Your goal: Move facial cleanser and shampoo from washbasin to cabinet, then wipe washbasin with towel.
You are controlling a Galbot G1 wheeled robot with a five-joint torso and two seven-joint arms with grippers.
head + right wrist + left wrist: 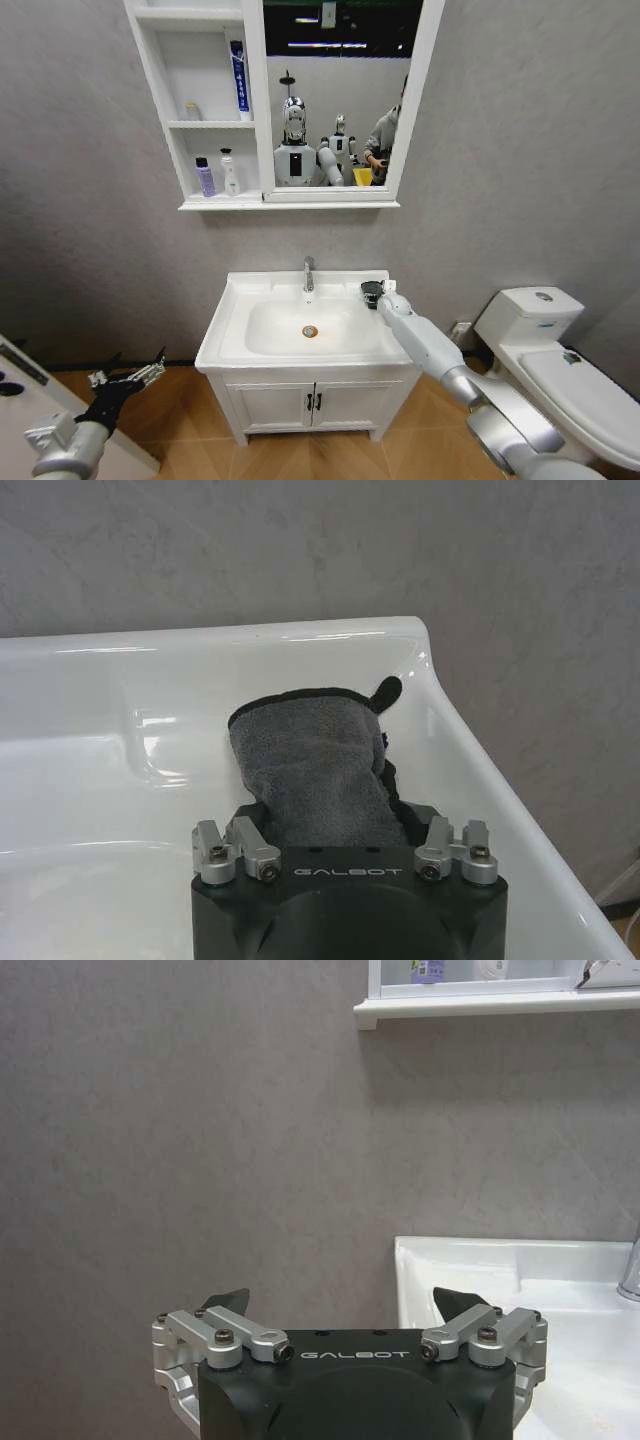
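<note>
Closing down on the towel (310, 760) with the right gripper (335, 830), jaws drawing in on the near end of the folded grey cloth and its free end fanned out ahead. Pinned low like that, probably, so as to drag flat rather than bunch up. Pressed onto the ledge of the washbasin (300, 640) at the back right corner, right by the raised rim and the wall. Reached in from the robot's right, arm stretched across the front edge, wrist angled down to keep cloth against ceramic. Reads as the wiping step under way, or about to be.

Farther out, toward the middle: past the tap (308, 272) to the oval bowl and its brass drain (310, 331), with no bottles standing anywhere on the white top.

Parked low at the robot's left, well apart from the sink, with the left gripper (340, 1305): jaws spread wide, nothing between them, apparently kept out of the way of the working arm.

Up on the wall, on the open shelves of the cabinet (215, 204) beside the mirror (330, 100): a blue tube (238, 80) upright on a higher shelf, a purple bottle (205, 177) and a white bottle (229, 172) side by side on the lowest. Suggests, judging from the bare sink, the moving part already finished.
</note>
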